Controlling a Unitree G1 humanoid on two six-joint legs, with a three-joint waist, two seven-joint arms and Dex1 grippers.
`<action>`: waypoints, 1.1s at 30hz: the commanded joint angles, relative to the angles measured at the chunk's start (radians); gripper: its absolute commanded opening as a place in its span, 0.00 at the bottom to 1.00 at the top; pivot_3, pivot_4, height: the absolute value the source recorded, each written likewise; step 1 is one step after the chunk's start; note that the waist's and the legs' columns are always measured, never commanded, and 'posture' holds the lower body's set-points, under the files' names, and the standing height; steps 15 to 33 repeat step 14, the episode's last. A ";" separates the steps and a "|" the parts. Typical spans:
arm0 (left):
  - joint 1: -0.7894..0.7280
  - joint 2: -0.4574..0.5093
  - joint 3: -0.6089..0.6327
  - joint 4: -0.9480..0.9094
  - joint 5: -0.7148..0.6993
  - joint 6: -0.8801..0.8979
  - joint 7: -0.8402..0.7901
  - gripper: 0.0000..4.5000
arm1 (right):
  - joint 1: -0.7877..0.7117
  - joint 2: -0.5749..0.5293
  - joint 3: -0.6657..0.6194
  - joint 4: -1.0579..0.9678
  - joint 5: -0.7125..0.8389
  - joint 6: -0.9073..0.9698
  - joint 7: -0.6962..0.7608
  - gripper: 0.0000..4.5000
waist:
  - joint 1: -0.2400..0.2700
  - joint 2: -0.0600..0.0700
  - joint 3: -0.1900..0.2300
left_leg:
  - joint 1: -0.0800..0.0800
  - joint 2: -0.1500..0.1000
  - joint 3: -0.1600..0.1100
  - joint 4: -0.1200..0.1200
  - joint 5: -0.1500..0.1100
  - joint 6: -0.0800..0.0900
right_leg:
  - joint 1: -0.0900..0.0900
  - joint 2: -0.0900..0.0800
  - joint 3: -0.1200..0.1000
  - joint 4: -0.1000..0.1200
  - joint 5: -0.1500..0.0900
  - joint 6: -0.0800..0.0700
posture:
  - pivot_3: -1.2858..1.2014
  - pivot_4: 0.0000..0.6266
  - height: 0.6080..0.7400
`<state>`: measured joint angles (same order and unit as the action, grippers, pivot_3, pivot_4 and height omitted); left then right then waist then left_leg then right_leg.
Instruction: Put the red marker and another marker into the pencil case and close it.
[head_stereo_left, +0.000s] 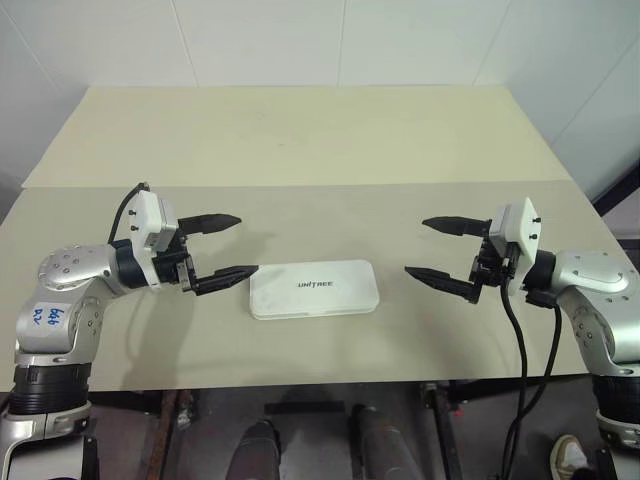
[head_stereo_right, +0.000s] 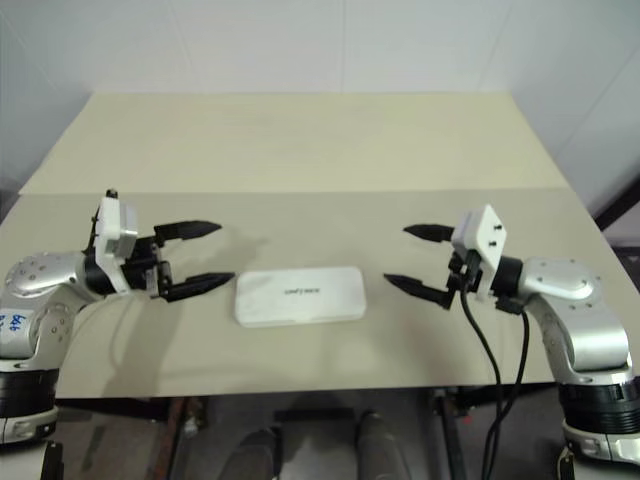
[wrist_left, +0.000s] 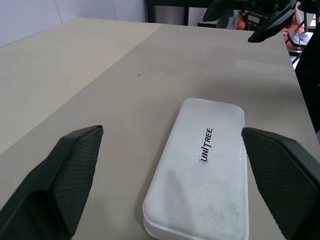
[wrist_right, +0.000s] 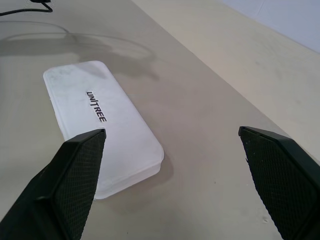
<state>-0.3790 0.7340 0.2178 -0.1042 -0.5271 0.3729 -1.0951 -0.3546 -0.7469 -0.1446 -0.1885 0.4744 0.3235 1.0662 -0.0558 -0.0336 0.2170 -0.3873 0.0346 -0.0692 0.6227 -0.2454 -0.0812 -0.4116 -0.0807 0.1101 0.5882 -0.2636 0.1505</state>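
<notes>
**A:** Where was the flat white hard-plastic pencil case (head_stereo_left: 313, 288) when you checked?

**B:** It lay closed, lid printed "UNITREE" facing up, near the front edge of the pale beige worktop (head_stereo_left: 300, 130), between your two arms. Your left end effector (head_stereo_left: 222, 246) hovered just beside its left short end, black fingers spread wide and empty. Your right end effector (head_stereo_left: 432, 249) hung a little further off the other end, equally wide, holding nothing. No marker lay on the worktop, so you could judge both were inside and the task looked complete.

**A:** And if you had to handle the case again?

**B:** You would have found it light and rigid, I think, with a smooth shell that could slip between hard fingers. Its rounded corners gave poor purchase, so you would have done better pinching across the narrow width at mid-length, or pressing down on the lid rather than squeezing an end.
</notes>
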 joint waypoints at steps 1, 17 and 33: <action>0.007 0.002 0.015 -0.043 -0.020 -0.007 0.016 1.00 | -0.009 -0.030 -0.053 0.005 0.027 -0.019 0.018 1.00 | 0.001 0.000 0.000 | 0.000 0.000 0.000 0.000 0.000 0.000 | 0.000 0.000 0.000 0.000 0.000 0.000 | 0.52 0.24 1.00; 0.025 0.033 0.020 -0.057 -0.012 0.012 0.024 1.00 | -0.002 -0.059 -0.050 0.014 0.027 -0.028 0.049 1.00 | 0.000 0.000 0.000 | 0.000 0.000 0.000 0.000 0.000 0.000 | 0.000 0.000 0.000 -0.001 0.000 0.000 | 0.52 0.24 1.00; 0.025 0.033 0.020 -0.057 -0.012 0.012 0.024 1.00 | -0.002 -0.059 -0.050 0.014 0.027 -0.028 0.049 1.00 | 0.000 0.000 0.000 | 0.000 0.000 0.000 0.000 0.000 0.000 | 0.000 0.000 0.000 -0.001 0.000 0.000 | 0.52 0.24 1.00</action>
